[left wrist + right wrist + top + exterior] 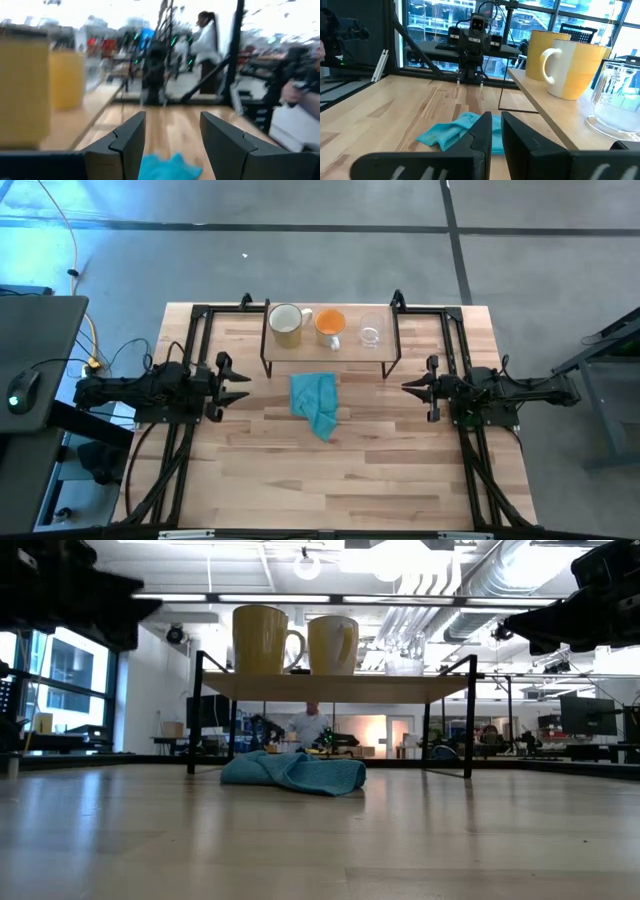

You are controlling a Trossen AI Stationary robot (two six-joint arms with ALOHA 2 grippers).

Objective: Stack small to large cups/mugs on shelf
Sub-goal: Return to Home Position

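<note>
Three are standing in a row on the shelf (330, 358). Left of it, the left gripper (240, 383) is hovering, fingers spread. Then the cream mug (286, 325), orange mug (330, 326) and glass cup (370, 334). The right gripper (408, 387) is hovering right, fingers pressed together.

On the shelf (325, 360), at the far edge of the table (350, 480), a cream mug (286, 324), an orange mug (330, 323) and a glass cup (370, 334) stand in a row, running from the left arm's side to the right's. A teal cloth (315, 404) lies crumpled on the table just in front of the shelf. The left gripper (238, 383), fingers spread, and the right gripper (410, 387), fingers close together, face each other near the shelf's front corners, holding nothing.
</note>
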